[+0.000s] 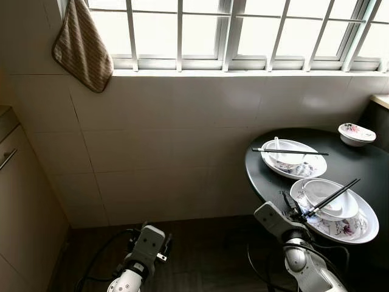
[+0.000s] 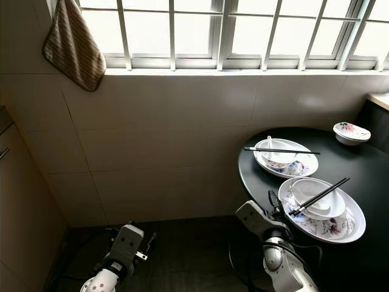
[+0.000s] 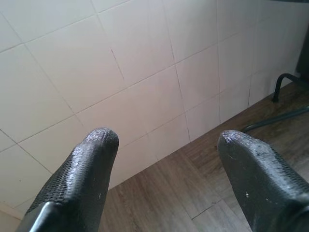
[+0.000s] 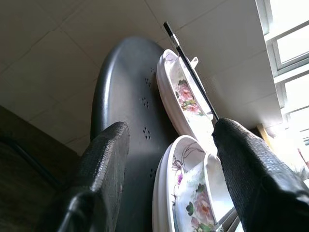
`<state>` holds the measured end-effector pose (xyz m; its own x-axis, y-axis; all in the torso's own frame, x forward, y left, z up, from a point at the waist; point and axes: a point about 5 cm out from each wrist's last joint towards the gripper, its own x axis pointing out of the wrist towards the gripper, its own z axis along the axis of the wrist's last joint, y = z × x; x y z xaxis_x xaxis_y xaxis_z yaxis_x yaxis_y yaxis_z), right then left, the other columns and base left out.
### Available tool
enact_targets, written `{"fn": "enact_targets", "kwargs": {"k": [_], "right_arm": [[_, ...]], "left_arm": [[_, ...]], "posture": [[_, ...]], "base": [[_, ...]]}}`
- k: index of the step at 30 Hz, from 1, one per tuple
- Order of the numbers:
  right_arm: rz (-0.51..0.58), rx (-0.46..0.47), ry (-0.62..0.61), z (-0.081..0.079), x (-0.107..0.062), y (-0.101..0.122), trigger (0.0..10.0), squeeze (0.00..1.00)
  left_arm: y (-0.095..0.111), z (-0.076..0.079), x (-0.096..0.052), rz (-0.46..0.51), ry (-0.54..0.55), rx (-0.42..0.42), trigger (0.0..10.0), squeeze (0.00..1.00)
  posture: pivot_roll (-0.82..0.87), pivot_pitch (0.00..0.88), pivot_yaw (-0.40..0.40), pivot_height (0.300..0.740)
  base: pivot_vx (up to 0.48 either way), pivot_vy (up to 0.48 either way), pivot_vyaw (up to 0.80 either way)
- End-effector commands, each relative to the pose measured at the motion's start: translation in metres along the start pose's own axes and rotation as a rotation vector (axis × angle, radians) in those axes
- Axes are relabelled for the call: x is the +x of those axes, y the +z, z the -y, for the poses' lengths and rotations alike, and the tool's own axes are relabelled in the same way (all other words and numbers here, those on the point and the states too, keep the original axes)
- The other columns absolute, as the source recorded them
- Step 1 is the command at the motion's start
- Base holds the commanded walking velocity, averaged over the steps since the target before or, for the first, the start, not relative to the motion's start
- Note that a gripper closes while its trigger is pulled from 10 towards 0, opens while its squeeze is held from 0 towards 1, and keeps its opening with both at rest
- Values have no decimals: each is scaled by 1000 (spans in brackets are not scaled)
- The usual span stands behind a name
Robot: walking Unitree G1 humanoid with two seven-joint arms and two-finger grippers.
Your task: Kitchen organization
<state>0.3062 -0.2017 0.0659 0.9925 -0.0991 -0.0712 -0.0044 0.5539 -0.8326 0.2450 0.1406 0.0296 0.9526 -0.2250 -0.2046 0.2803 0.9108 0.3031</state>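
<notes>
A round black table (image 1: 352, 167) stands at the right. On its near edge lies a flowered plate (image 1: 358, 228) holding a white bowl (image 1: 331, 201), with black chopsticks (image 1: 333, 197) laid across. My right gripper (image 1: 290, 208) is open at this plate's rim; the rim (image 4: 166, 183) sits between the fingers (image 4: 104, 164). Farther back, a second plate (image 1: 310, 167) carries a bowl, a spoon and chopsticks (image 1: 290, 151). A small flowered bowl (image 1: 356, 134) stands at the table's far side. My left gripper (image 3: 164, 145) hangs open and empty at table height over the floor.
A striped towel (image 1: 82, 45) hangs at the barred window (image 1: 243, 30). A white tiled wall (image 1: 170, 152) runs ahead. A beige cabinet (image 1: 18, 201) stands at the left. Dark wood floor (image 1: 206, 249) lies between, with cables near my left arm.
</notes>
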Motion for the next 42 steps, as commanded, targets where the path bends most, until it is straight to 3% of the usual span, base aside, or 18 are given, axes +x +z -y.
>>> {"fn": "enact_targets", "kwargs": {"k": [1, 10, 11, 13, 14, 15, 16, 22, 28, 42], "right_arm": [[-26, -26, 5, 5, 2, -8, 10000, 1000], [-109, -141, -7, 13, 5, -26, 10000, 1000], [-107, -143, -4, 14, 6, -27, 10000, 914], [-106, -145, -4, 15, 6, -27, 10000, 914], [-106, -155, -1, 16, 8, -27, 10000, 733], [-106, -155, -1, 16, 8, -27, 10000, 733], [-108, -175, 0, 17, 9, -29, 10000, 533], [-127, -205, -12, 21, 11, -32, 10000, 357], [-181, -208, -25, 23, 11, -40, 10000, 349], [-149, -248, -61, 27, 14, -35, 10000, 349]], "left_arm": [[1, 0, 2, 9, -6, -4, 10000, 0], [1, 0, 2, 8, -8, -4, 10000, 0], [1, 0, 3, 9, -8, -4, 10000, 0], [1, 0, 3, 9, -8, -4, 10000, 0], [2, 0, 3, 9, -8, -4, 10000, 0], [2, 0, 3, 9, -8, -4, 10000, 0], [2, 0, 3, 9, -8, -5, 10000, 0], [2, 0, 4, 10, -7, -8, 10000, 0], [2, 0, 4, 9, -5, -12, 10000, 0], [2, 0, 5, 9, -4, -18, 10000, 0]], "posture": [[12, 0, -36, 740], [8, 0, -34, 740], [8, 0, -34, 740], [8, 0, -34, 740], [9, 0, -34, 740], [9, 0, -34, 740], [9, 0, -34, 740], [10, 0, -36, 740], [10, 0, -38, 740], [7, 0, -37, 740]], "base": [[0, 0, 0], [0, 0, 0], [0, 0, 0], [0, 0, 0], [0, 0, 0], [0, 0, 0], [0, 0, 0], [0, 0, 0], [0, 0, 0], [0, 0, 0]]}}
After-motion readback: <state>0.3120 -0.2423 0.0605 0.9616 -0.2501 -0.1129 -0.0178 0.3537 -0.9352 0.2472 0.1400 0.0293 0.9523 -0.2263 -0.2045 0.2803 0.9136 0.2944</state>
